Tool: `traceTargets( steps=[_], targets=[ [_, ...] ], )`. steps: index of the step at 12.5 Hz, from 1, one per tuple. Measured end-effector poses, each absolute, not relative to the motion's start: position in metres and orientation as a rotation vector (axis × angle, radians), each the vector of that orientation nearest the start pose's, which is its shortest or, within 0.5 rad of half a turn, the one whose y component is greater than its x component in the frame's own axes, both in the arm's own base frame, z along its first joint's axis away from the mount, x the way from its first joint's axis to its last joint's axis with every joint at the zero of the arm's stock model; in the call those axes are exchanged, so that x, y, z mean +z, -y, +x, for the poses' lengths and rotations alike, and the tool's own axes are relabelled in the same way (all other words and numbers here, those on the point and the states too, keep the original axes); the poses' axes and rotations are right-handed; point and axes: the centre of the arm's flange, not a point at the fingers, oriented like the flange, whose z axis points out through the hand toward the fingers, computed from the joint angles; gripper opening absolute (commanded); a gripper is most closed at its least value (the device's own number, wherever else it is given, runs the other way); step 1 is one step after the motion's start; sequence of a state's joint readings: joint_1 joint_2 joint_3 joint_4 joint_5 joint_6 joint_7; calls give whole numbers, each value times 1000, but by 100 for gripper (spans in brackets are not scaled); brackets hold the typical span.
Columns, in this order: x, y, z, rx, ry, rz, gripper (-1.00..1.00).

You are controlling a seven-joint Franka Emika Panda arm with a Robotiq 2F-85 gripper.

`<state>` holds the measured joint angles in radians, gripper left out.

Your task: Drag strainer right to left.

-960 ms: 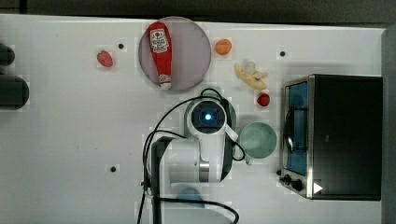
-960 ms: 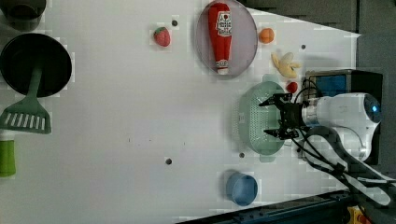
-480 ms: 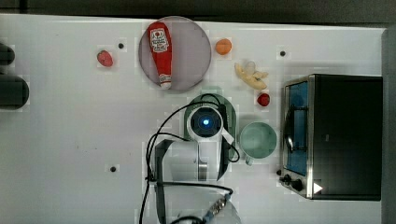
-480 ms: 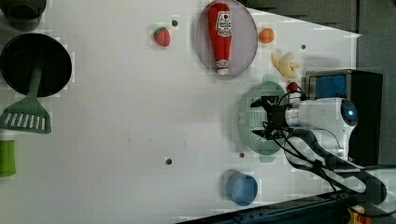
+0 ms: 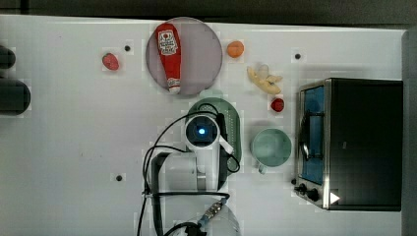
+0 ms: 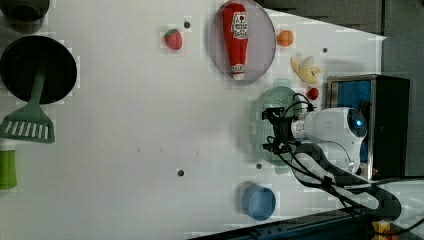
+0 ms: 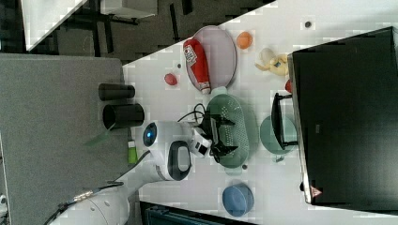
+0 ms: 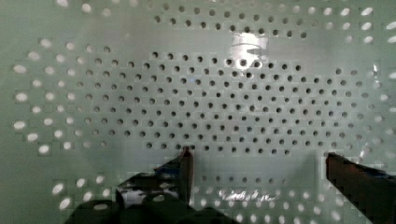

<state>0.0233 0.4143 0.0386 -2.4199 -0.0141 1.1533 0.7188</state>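
strainer [image 6: 267, 125] directly under hand [image 6: 274, 131], spread fingers inside basin

strainer [image 5: 235, 129]: mostly buried under the arm in the top view
blue bowl [image 5: 222, 222]: pretty much lost behind the arm base there
pincer [image 8: 257, 163]: finger bodies cut off at the wrist picture's edge

Ketchup bottle [image 5: 167, 55] on plate [image 5: 202, 51]

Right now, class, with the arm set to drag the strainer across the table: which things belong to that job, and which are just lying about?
Belong to the job:
strainer
gripper, open inside the strainer

Just lying about:
mint-green cup
blue bowl
ketchup bottle on its plate
strawberry
banana
toaster oven
spatula
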Motion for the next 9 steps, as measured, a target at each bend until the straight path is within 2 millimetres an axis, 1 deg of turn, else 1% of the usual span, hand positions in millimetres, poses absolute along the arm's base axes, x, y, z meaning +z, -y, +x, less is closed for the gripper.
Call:
traceTargets(
  steps=[2, 4, 5, 7, 9],
  targets=[
    [130, -40, 473, 135, -2135, -2398, 100],
    [130, -46, 477, 140, -2226, -2287, 100],
    [130, -53, 476, 146, -2228, -2287, 100],
    [133, -79, 477, 140, -2239, -2269, 100],
    [139, -118, 476, 136, -2212, -2285, 100]
  ],
)
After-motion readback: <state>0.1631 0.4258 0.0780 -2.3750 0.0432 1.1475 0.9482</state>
